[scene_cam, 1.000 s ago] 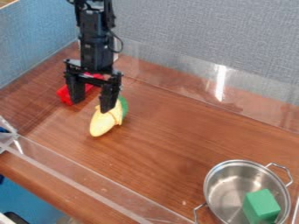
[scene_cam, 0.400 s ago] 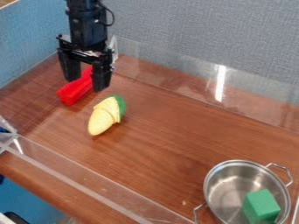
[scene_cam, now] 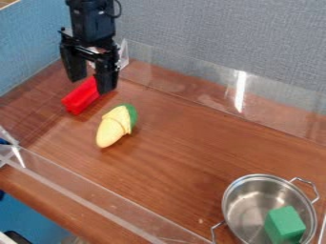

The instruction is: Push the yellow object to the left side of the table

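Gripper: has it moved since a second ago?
Yes. The gripper, jaws open, has risen and shifted left in the picture: it stood low at the yellow object, and is now above the red block.

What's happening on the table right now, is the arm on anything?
No, nothing is held. The gripper is open and hangs above the red block near the back left of the table. The toy corn lies flat on the wood just right of the block, apart from the fingers. Off at the front right, a green cube sits inside a metal pot.
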`<state>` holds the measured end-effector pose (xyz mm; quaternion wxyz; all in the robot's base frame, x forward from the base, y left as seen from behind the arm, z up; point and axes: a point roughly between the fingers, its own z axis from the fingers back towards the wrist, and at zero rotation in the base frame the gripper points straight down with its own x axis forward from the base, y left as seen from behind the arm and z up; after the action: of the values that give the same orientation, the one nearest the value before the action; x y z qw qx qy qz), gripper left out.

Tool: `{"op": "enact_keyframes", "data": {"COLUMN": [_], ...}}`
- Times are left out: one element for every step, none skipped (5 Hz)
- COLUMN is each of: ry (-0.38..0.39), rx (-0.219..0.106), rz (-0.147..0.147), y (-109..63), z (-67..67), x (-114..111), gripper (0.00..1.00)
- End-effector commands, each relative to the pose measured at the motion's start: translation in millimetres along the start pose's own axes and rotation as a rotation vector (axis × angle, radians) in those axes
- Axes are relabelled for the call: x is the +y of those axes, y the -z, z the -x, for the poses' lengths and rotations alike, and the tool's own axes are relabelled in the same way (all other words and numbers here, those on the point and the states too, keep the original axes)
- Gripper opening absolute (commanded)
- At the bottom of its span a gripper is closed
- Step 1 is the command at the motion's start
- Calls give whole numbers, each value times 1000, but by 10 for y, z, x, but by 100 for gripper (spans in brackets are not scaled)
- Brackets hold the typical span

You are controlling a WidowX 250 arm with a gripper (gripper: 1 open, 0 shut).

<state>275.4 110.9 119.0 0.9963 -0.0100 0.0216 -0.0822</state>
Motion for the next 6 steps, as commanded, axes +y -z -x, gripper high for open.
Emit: {"op": "enact_keyframes", "data": {"ry": [53, 90, 101, 118, 129, 72], "rx": [-50, -52, -56, -55, -55, -56], "rz": [-31, -35, -39, -43, -45, -44], "y": [-100, -27, -21, -19, -18, -35], "z": [-48, -97, -102, -92, -87, 8], "x": [-103, -205, -299, -382, -449, -470], "gripper": [100, 100, 100, 100, 100, 100]}}
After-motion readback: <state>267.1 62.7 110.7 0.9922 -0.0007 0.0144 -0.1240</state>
